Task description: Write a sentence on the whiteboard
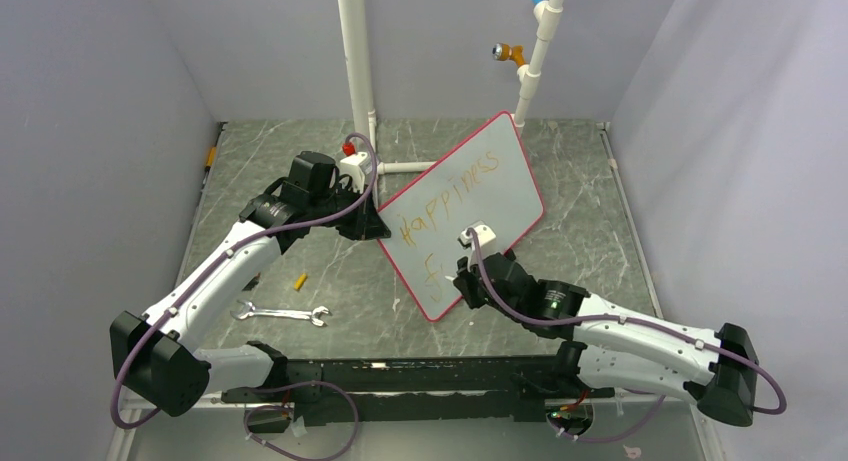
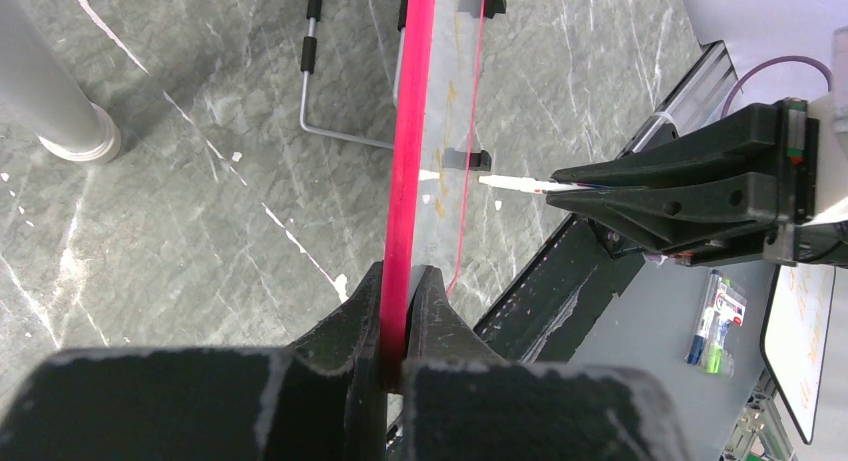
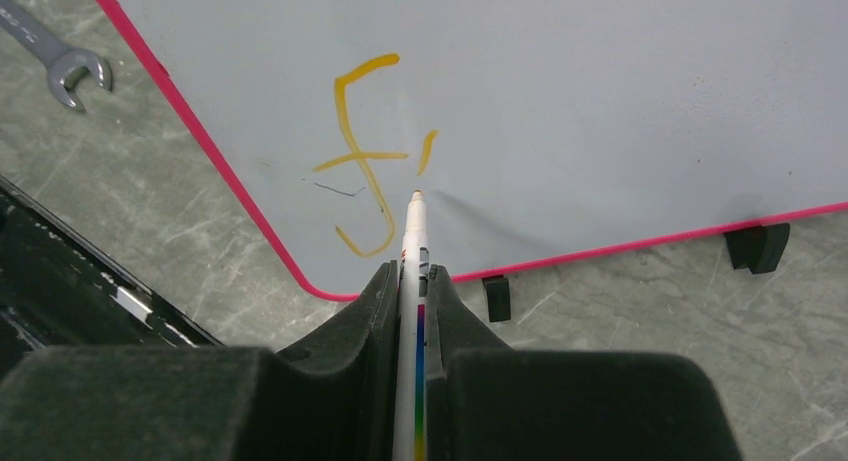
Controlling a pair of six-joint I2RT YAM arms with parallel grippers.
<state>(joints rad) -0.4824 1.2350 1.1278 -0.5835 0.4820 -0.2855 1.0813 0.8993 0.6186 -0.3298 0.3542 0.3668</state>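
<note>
The whiteboard (image 1: 480, 186) with its red-pink frame stands tilted on the table. My left gripper (image 1: 383, 226) is shut on its left edge; in the left wrist view the red frame (image 2: 410, 131) runs up from between my jaws (image 2: 398, 281). Orange lettering "Happiness" (image 1: 450, 193) fills the upper line. The lower line holds an "F" (image 3: 360, 161) and a short stroke (image 3: 427, 151). My right gripper (image 3: 412, 276) is shut on a white marker (image 3: 415, 231). Its tip hovers just off the board just below the short stroke.
A steel wrench (image 1: 282, 313) and a small yellow piece (image 1: 299, 280) lie on the table left of the board. White pipes (image 1: 355, 71) rise behind it. A wire stand (image 2: 330, 131) lies behind the board. Grey walls enclose three sides; a black rail (image 1: 420, 376) edges the front.
</note>
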